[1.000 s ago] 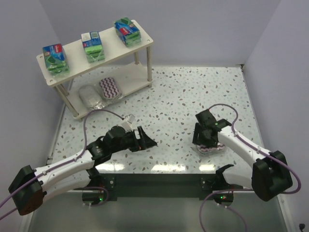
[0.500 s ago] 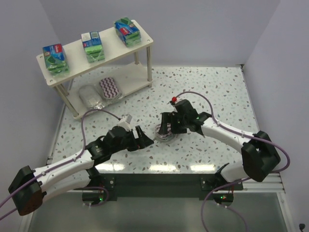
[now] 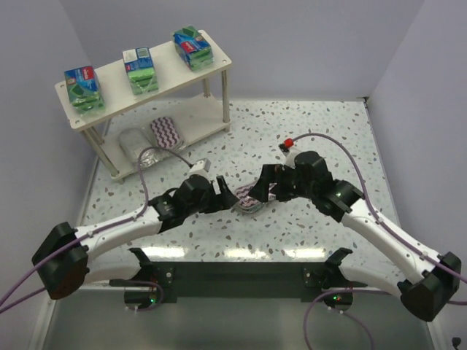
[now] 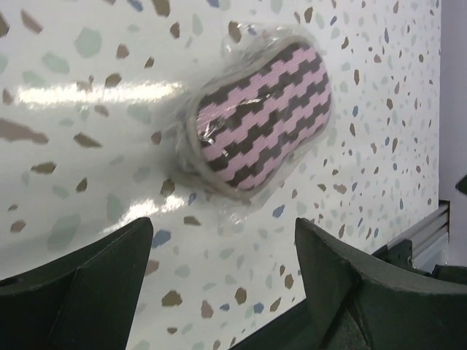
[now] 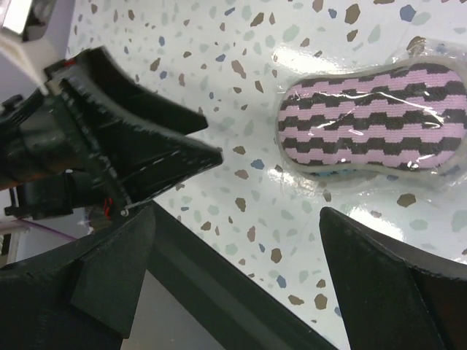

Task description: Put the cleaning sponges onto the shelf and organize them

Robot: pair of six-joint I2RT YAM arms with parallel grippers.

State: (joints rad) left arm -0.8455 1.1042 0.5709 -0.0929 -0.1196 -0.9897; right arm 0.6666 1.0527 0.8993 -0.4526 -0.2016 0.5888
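Spread wide and gripping nothing at the left gripper, and just as wide and empty at the right gripper (tips facing each other well above the speckled table). Between them, flat on the table and touched by neither, one striped oval pad in clear wrap. Farther out, at the far left on the shelf: a row of three green-and-blue packs on the top tier, and on the lower tier, side by side, the silvery pack and the second striped pad.

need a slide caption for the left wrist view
Open left gripper poised just short of a clear-wrapped oval pad with pink-and-dark wavy stripes lying on the speckled white table.
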